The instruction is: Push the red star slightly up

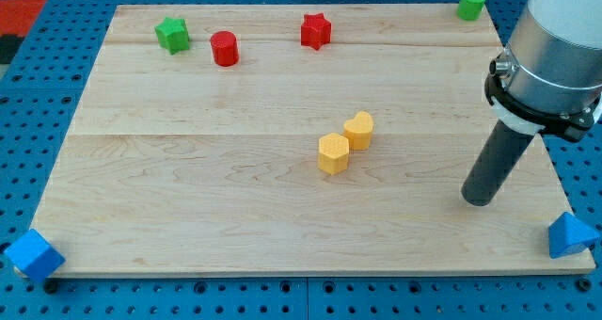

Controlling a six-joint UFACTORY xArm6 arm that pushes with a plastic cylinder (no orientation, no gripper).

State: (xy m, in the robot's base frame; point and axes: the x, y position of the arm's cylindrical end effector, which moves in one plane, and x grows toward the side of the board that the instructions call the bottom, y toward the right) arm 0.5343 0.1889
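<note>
Red star (316, 30) sits near the board's (188, 198) top edge, just right of the red cylinder (225, 49). It looks light, rigid and small, likely to slide easily yet spin if struck off-centre, so I judge contact belongs on its lower side, mid-width. My tip (477, 200) rests bare, touching no block, well below-right of the star.
</note>
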